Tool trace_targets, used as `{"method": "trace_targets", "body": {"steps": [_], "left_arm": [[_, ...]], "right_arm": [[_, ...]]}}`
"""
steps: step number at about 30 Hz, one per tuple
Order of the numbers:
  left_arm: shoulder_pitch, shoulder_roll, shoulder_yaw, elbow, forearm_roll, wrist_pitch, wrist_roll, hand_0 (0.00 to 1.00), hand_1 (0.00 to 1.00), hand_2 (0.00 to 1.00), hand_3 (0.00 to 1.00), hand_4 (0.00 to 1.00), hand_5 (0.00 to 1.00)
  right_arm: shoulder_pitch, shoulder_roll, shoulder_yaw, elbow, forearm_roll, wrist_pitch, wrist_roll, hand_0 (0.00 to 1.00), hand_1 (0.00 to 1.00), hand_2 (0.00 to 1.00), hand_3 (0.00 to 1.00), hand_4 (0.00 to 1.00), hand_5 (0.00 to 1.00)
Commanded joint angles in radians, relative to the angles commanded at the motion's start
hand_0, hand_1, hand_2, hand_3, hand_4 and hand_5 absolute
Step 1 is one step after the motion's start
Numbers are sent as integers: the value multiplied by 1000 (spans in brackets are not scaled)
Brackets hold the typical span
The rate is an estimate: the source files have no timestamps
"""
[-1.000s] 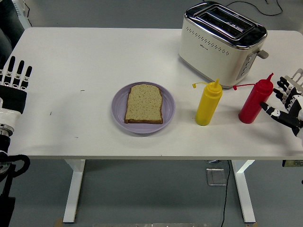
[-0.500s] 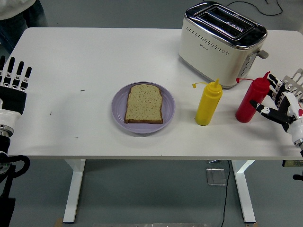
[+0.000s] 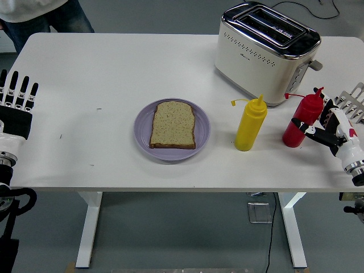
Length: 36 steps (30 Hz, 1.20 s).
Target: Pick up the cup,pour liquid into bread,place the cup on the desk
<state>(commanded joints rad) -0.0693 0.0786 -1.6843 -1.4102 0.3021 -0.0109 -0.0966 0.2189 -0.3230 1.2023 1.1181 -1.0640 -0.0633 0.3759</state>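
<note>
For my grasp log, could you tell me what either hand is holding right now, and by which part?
The right hand wraps the red squeeze bottle around its lower body. The left hand holds nothing.

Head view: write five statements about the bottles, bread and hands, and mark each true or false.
1. The right hand has its fingers wrapped around the red squeeze bottle. True.
2. The yellow squeeze bottle lies on its side. False: it stands upright, between the purple plate and the red bottle.
3. The slice of bread sits in the toaster. False: it lies flat on the purple plate.
4. The left hand holds nothing, fingers straight, at the table's left edge. True.
5. The red bottle is tipped over the bread. False: it is on the table's right side, in front of the toaster, far from the plate.
</note>
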Motion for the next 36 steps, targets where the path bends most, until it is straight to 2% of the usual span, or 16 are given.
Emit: {"method": "trace_targets", "body": {"steps": [1, 6, 7, 12, 13, 17, 18, 24, 25, 30, 31, 35, 36], "left_arm": [[0, 0, 0, 0, 0, 0, 0, 801, 813, 855, 780, 539, 998], [-1, 0, 0, 0, 1, 2, -1, 801, 813, 855, 780, 539, 998], [-1, 0, 0, 0, 1, 2, -1, 801, 813, 855, 780, 537, 998], [-1, 0, -3, 0, 0, 4, -3, 801, 813, 855, 780, 537, 998], [-1, 0, -3, 0, 0, 4, -3, 801, 813, 854, 779, 538, 998], [0, 0, -6, 0, -1, 5, -6, 801, 813, 854, 779, 538, 998], [0, 0, -6, 0, -1, 5, -6, 801, 813, 854, 779, 538, 998], [0, -1, -6, 1, -1, 6, -7, 801, 812, 854, 778, 538, 998], [0, -1, -6, 1, -1, 6, -7, 801, 812, 854, 778, 538, 998], [0, -1, -6, 2, -2, 7, -10, 801, 812, 854, 778, 538, 998], [-1, -1, -6, 2, -2, 7, -10, 801, 813, 854, 778, 537, 998], [0, -1, -8, 1, -2, 8, -11, 801, 813, 854, 778, 537, 998], [0, -1, -8, 1, -2, 8, -11, 801, 813, 854, 777, 540, 998]], "right_arm": [[2, 1, -4, -2, 5, -2, 1, 674, 623, 596, 784, 875, 178], [18, 11, -24, -14, 30, -21, 11, 674, 623, 596, 784, 875, 178], [21, 12, -26, -16, 34, -23, 12, 537, 487, 478, 640, 850, 161], [32, 19, -35, -25, 51, -25, 13, 537, 487, 478, 640, 850, 161], [34, 20, -36, -26, 52, -24, 12, 482, 425, 432, 566, 823, 157], [40, 25, -43, -31, 59, -29, 15, 482, 425, 432, 566, 823, 157], [42, 26, -44, -32, 62, -31, 16, 417, 363, 410, 530, 798, 141], [49, 31, -51, -38, 85, -49, 24, 417, 363, 410, 530, 798, 141], [51, 33, -53, -40, 92, -56, 26, 355, 298, 389, 481, 763, 127], [54, 35, -54, -43, 119, -68, 33, 355, 298, 389, 481, 763, 127], [54, 35, -53, -43, 123, -71, 34, 269, 241, 365, 448, 705, 105], [53, 33, -53, -41, 141, -82, 39, 269, 241, 365, 448, 705, 105], [53, 33, -53, -41, 142, -83, 40, 213, 217, 342, 437, 641, 99]]}}
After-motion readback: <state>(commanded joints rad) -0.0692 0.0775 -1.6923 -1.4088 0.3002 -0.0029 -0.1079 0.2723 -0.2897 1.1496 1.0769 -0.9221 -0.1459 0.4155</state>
